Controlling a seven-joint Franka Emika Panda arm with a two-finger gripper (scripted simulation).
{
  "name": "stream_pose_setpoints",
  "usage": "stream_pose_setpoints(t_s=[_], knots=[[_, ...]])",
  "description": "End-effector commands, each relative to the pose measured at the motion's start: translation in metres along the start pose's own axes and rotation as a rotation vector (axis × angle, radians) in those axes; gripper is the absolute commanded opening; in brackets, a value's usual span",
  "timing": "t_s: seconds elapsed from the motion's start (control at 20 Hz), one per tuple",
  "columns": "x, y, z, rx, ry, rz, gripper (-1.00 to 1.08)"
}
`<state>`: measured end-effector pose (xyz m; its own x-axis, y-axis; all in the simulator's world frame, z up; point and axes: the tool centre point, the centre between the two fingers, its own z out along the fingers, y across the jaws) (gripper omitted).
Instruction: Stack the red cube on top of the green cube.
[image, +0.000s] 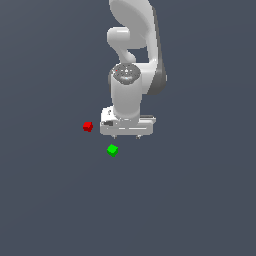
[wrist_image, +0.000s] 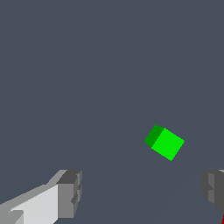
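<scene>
The red cube (image: 88, 126) lies on the dark grey floor, toward the exterior view's left of my white gripper (image: 126, 135). The green cube (image: 112, 150) lies apart from it, nearer the camera and just below the gripper in the picture. The gripper hangs above the floor, open and empty, over neither cube. In the wrist view the green cube (wrist_image: 165, 142) lies beyond the spread grey fingertips (wrist_image: 70, 192), and the gripper (wrist_image: 142, 192) holds nothing. Only a thin red sliver (wrist_image: 222, 218) of the red cube shows at the picture's edge, beside the other fingertip (wrist_image: 213, 188).
The white arm (image: 132, 40) rises behind the gripper at the exterior view's top centre. The flat dark grey floor (image: 200, 200) spreads all around the two cubes.
</scene>
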<state>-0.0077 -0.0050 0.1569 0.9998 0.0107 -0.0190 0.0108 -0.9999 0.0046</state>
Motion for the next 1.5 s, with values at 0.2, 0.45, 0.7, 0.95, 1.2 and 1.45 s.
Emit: stream_pose_setpoints(t_s=[0.2,0.45,0.7,0.95,1.2,1.45], knots=[[-0.003,0.004,0.001,0.0,0.0,0.003,1.0],[-0.013,0.02,0.007,0.001,0.002,0.014,1.0],[-0.035,0.051,0.019,0.001,0.004,0.036,1.0],[-0.069,0.098,0.038,0.002,0.008,0.069,1.0],[-0.106,0.147,0.057,0.003,0.012,0.104,1.0],[-0.138,0.188,0.074,0.003,0.015,0.133,1.0]])
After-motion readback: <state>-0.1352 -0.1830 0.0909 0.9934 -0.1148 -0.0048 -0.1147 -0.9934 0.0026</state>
